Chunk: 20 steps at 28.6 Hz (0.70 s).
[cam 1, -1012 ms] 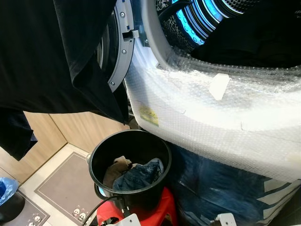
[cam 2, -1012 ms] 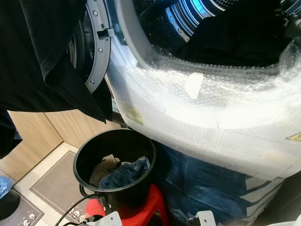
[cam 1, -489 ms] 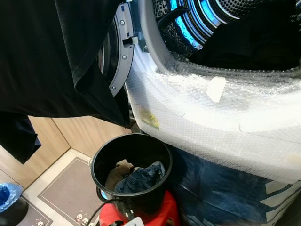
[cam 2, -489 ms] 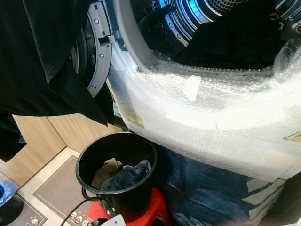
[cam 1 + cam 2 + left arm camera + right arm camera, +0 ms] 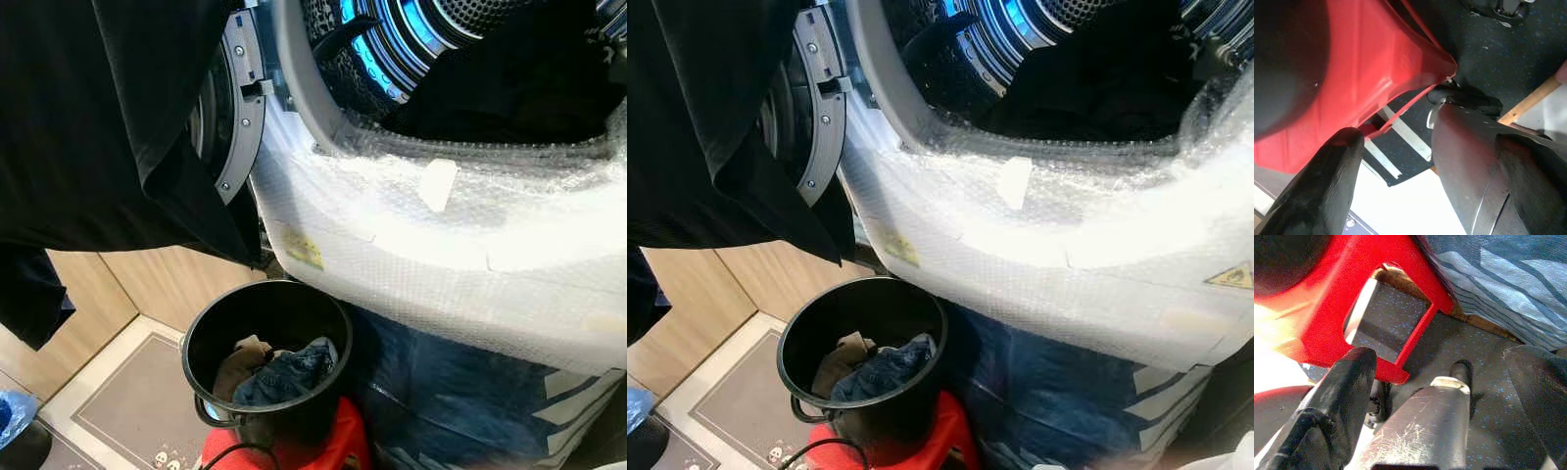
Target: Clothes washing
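Note:
A front-loading washer [image 5: 441, 245] wrapped in bubble wrap stands with its door [image 5: 230, 108] swung open. Its drum [image 5: 392, 39] glows blue and holds dark clothes [image 5: 519, 88]. A large black garment [image 5: 88, 117] hangs at the upper left in front of the door. Below the washer a black bucket [image 5: 196, 333] sits on a red stool [image 5: 338, 441], holding blue jeans [image 5: 284, 367] and a tan cloth [image 5: 240, 357]. My left gripper [image 5: 1425, 147] hangs open beside the stool [image 5: 1376, 63]. Low by the stool's leg [image 5: 1376, 264], my right gripper [image 5: 1444, 357] is open and holds nothing.
Blue striped sheeting [image 5: 460, 392] covers the washer's base. Wooden cabinet fronts [image 5: 167, 284] stand to the left, and a grey mat [image 5: 118, 411] lies on the floor before them. A blue bag on a dark object [image 5: 8, 421] sits at the bottom left corner.
The camera has shifted, so the washer and bucket sit slightly further left. The white arm parts at the picture's bottom edge have slid out of frame. The clothes have not moved.

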{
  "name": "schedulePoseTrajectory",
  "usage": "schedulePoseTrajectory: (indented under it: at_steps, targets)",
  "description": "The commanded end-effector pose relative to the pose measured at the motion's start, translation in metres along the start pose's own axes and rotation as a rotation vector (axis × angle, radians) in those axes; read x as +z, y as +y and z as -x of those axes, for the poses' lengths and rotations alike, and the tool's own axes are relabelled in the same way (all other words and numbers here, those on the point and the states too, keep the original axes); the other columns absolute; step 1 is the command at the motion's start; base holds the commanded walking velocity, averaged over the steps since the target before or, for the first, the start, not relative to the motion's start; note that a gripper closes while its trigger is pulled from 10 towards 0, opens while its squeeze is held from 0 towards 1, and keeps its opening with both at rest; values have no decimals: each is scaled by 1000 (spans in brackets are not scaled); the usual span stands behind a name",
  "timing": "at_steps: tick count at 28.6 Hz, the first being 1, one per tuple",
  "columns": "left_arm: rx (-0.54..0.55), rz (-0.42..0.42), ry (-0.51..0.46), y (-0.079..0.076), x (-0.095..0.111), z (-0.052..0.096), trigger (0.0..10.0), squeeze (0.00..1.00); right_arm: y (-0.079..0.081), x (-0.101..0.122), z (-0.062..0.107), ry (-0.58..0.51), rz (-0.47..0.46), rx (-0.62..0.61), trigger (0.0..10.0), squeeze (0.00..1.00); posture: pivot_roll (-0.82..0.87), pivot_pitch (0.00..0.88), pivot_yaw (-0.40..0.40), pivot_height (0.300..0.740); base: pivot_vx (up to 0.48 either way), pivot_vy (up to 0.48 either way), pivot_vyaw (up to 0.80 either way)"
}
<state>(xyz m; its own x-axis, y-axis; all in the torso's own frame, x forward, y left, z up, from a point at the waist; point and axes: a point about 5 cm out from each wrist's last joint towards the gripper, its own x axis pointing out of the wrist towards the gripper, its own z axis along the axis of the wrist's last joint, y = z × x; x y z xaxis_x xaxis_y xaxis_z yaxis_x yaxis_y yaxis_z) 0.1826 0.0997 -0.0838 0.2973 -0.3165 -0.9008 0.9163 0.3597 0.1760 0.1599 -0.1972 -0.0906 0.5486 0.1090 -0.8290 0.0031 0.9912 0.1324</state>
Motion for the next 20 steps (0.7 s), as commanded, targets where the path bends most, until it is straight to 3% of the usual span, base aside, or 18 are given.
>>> schedulePoseTrajectory:
  at_steps: [1, 11, 14, 17, 18, 19, 20]
  targets:
    - [1, 50, 59, -6, -16, 1, 10000, 0, 3, -2, -1, 14, 17, -17, 10000, 0, -144, 4, 119, 740, 0, 0, 0]
    - [180, 306, 68, -1, -25, 3, 10000, 0, -12, -19, 5, 87, 54, -173, 10000, 0, -101, 0, 56, 740, 0, 0, 0]
    - [291, 459, 37, 8, -26, 5, 10000, 0, -11, -25, 6, 112, 69, -172, 10000, 0, -82, 0, 33, 740, 0, 0, 0]
    - [365, 534, 43, 14, -29, 7, 10000, 0, -9, -27, 6, 117, 52, -166, 10000, 0, -75, 0, 28, 740, 0, 0, 0]
    - [392, 599, 39, 16, -32, 8, 10000, 0, -6, -28, 5, 119, 56, -155, 10000, 0, -74, 1, 27, 740, 0, 0, 0]
    - [392, 599, 39, 16, -32, 8, 10000, 0, -6, -28, 5, 119, 56, -155, 10000, 0, -74, 1, 27, 740, 0, 0, 0]
    - [422, 685, 27, 18, -34, 10, 10000, 0, -5, -27, 5, 121, 62, -147, 10000, 0, -73, 2, 28, 740, 0, 0, 0]
